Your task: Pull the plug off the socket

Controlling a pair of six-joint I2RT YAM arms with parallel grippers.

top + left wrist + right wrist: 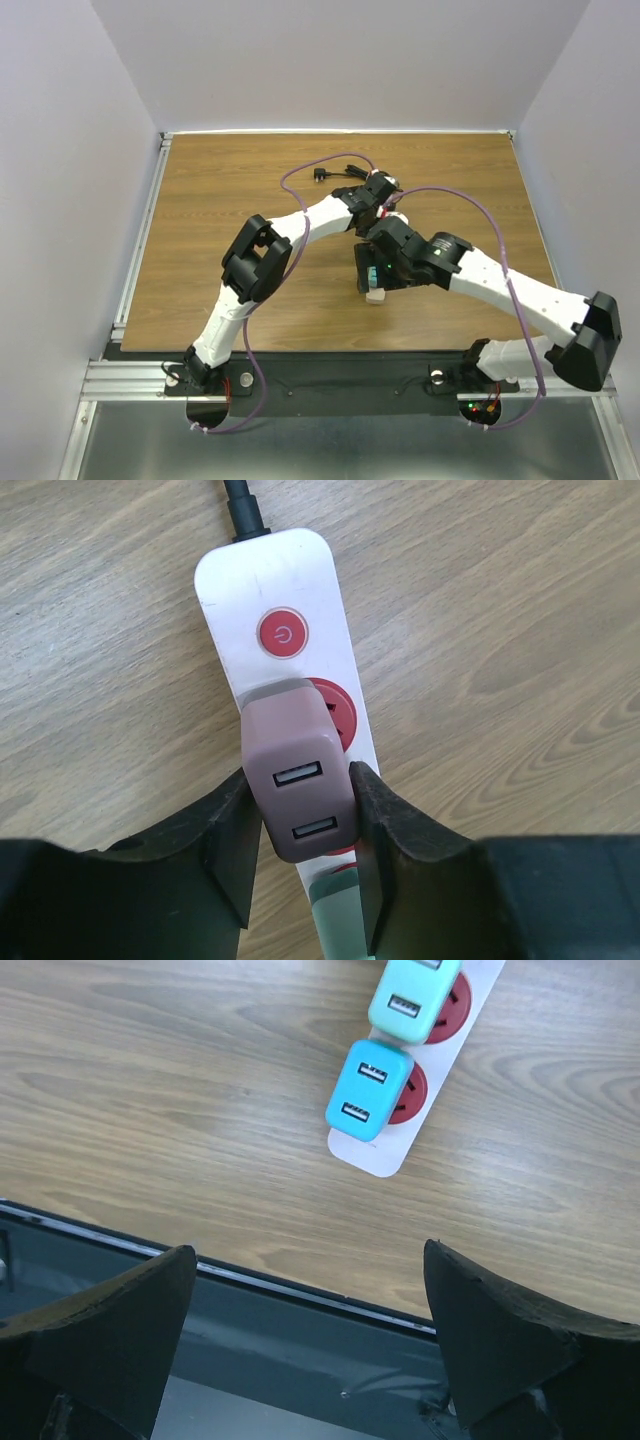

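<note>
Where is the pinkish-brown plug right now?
In the left wrist view, the pinkish-brown plug sits in the socket, pinched by the left claw, just below the red power button.

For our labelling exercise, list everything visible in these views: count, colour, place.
power strip: one, white with red outlets, on the table
mauve plug: one, dusty pink, on the strip
mint plug: one, pale green, next along the strip
blue plug: one, cyan, end outlet
cord: one, black, from strip's switch end
table: one, brown wood, under everything
left gripper: one, black, shut on the mauve plug
right gripper: one, black, open above the table's near edge
</note>
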